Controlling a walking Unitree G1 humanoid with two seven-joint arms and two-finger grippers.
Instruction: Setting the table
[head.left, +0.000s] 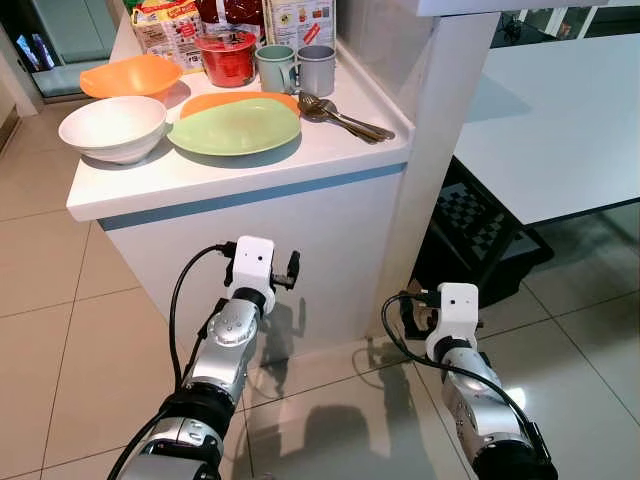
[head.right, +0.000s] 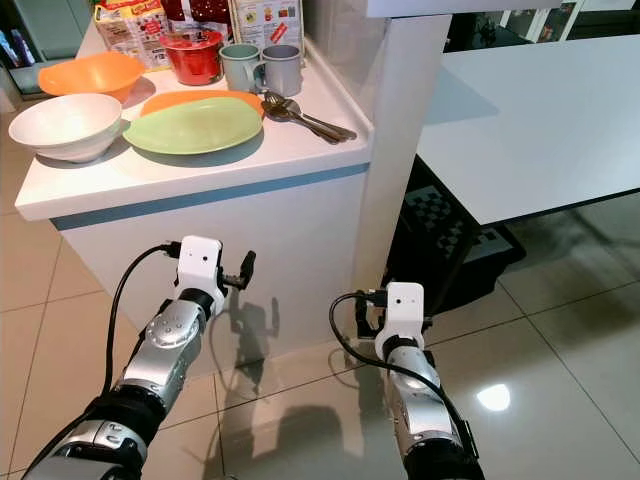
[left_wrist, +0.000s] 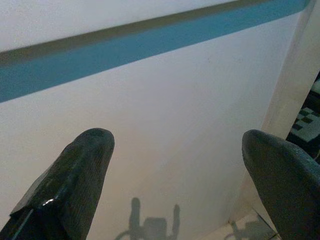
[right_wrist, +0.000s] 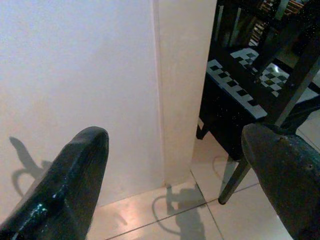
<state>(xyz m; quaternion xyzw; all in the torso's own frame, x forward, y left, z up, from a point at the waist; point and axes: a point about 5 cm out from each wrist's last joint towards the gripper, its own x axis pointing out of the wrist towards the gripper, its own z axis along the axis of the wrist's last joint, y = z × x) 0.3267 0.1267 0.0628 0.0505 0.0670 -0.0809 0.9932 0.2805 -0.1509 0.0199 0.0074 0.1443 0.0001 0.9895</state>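
Both arms were low in front of the white counter (head.left: 180, 185), nothing held. Left gripper (left_wrist: 175, 175) had its fingers spread wide, aimed at the counter's front panel below the blue stripe (left_wrist: 150, 45). Right gripper (right_wrist: 175, 175) was likewise spread, pointed at the counter's corner post with a black chair (right_wrist: 250, 90) (checkered seat cushion) just beside it. Tableware all sat on the countertop, well above both grippers: green plate (head.left: 235, 127) stacked on an orange plate (head.left: 215, 99), white bowl (head.left: 112, 127) to its left, orange bowl (head.left: 130, 75) behind that, spoons (head.left: 335, 115) right of the plates, two mugs (head.left: 297, 68) side by side, red container (head.left: 228, 55) next to them. White dining table (head.left: 560, 120) stood off to the robot's right.
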